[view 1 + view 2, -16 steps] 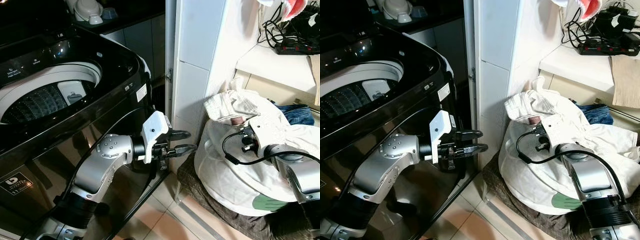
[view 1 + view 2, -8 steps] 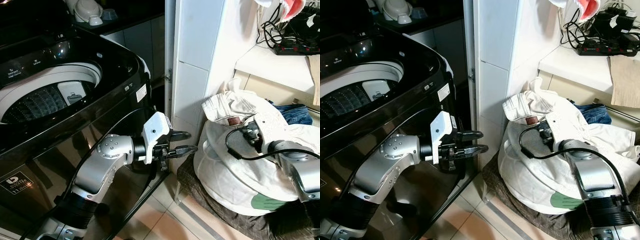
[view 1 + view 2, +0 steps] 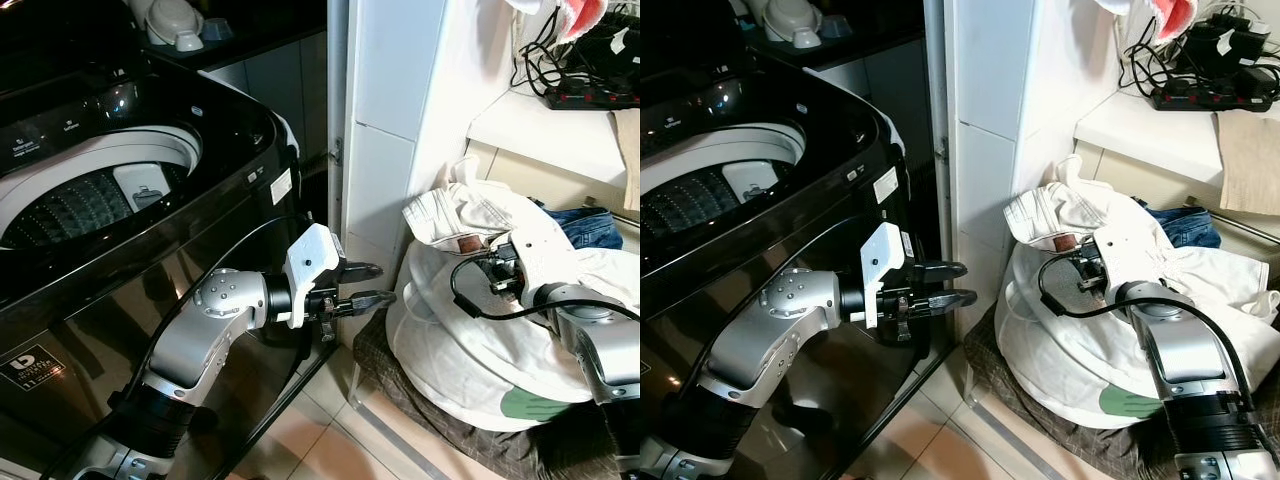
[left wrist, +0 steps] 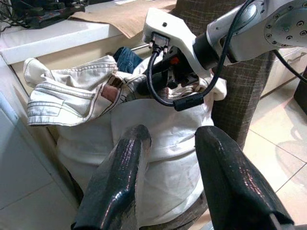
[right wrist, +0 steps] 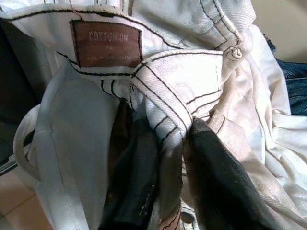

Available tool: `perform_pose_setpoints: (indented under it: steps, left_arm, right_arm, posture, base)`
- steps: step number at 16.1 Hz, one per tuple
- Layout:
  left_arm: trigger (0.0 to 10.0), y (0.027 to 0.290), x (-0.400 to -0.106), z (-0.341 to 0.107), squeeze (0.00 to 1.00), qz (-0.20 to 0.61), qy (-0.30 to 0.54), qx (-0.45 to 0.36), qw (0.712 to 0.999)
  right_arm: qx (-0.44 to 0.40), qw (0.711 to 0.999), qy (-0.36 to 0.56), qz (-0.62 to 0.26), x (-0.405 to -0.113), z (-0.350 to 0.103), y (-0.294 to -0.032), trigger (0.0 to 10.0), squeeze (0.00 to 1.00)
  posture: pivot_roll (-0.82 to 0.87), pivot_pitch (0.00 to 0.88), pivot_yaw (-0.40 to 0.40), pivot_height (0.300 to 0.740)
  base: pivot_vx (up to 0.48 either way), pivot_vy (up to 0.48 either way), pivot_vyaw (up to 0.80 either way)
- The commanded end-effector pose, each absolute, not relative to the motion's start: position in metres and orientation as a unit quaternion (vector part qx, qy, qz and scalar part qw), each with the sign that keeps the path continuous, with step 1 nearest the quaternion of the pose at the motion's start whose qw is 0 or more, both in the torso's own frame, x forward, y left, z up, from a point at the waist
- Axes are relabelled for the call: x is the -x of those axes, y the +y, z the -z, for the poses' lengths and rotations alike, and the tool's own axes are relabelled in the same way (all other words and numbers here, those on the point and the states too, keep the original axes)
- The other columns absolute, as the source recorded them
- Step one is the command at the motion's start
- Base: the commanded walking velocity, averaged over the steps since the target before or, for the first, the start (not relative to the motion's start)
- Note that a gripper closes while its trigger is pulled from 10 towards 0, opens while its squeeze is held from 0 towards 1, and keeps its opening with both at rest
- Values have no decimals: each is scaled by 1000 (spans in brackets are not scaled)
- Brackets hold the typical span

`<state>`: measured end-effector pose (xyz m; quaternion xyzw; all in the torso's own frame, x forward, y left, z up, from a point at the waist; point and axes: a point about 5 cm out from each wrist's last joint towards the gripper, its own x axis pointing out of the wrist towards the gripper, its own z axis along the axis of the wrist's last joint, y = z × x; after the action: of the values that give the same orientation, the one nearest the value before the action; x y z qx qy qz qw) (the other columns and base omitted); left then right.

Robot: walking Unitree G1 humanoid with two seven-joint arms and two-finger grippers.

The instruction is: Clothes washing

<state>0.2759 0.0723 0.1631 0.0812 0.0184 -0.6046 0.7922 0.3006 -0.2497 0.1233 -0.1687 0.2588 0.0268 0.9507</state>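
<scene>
Right end effector (image 5: pixel 165 191) pinches waistband of off-white denim jeans (image 3: pixel 470 212) atop white laundry bag (image 3: pixel 460 340), waistband lying sideways toward black top-load washing machine (image 3: pixel 150 190). Left end effector (image 3: pixel 365 285) hovers nearby, fingers narrowly apart, empty.

The left tool (image 4: pixel 165 158) hangs open, its two black fingers (image 4: pixel 122 177) apart. Beyond them sits a white bag (image 4: pixel 158 139) heaped with pale jeans (image 4: pixel 67 96). The right tool (image 4: pixel 144 86) reaches into the jeans.

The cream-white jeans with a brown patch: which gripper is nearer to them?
Right. The right gripper pinches a fold of the cream-white jeans; the left gripper hangs open beside the black washing machine, apart.
</scene>
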Motion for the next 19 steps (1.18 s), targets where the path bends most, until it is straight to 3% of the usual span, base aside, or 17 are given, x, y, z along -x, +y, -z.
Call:
perform_pose_setpoints:
  steps: [1,5,9,11,13,14,15,19]
  left_arm:
    - [10000,72,-278,-164,0,604,18,-91,791]
    - [10000,71,-279,-167,0,598,6,-92,796]
    - [10000,71,-287,-178,0,555,-42,-73,828]
    - [10000,73,-297,-201,0,506,-109,-37,855]
    - [10000,66,-301,-225,0,491,-174,-17,853]
    - [10000,65,-301,-227,0,493,-178,-13,852]
    - [10000,61,-300,-231,1000,499,-182,3,847]
    - [10000,49,-297,-236,1000,515,-196,29,834]
  right_arm:
    - [159,955,251,-19,-301,-126,-254,0,0]
    - [121,964,235,-18,-301,-135,-256,0,0]
    - [19,984,163,-71,-301,-170,-251,0,0]
    - [-28,976,59,-207,-292,-224,-230,0,0]
    - [-65,929,-46,-363,-269,-274,-206,0,0]
    - [-72,923,-54,-375,-267,-278,-204,0,0]
    - [-89,912,-72,-394,-263,-286,-202,0,0]
    - [-136,876,-97,-452,-252,-297,-192,0,0]
  posture:
    - [-61,0,52,740]
    - [-61,0,52,740]
    - [-70,0,45,740]
    - [-78,0,41,740]
    - [-82,0,36,740]
    - [-82,0,36,740]
    - [-89,0,33,740]
    - [-95,0,27,740]
  base:
    - [0,0,0]
    - [0,0,0]
    - [0,0,0]
    - [0,0,0]
    - [0,0,0]
    - [0,0,0]
    - [0,0,0]
    - [0,0,0]
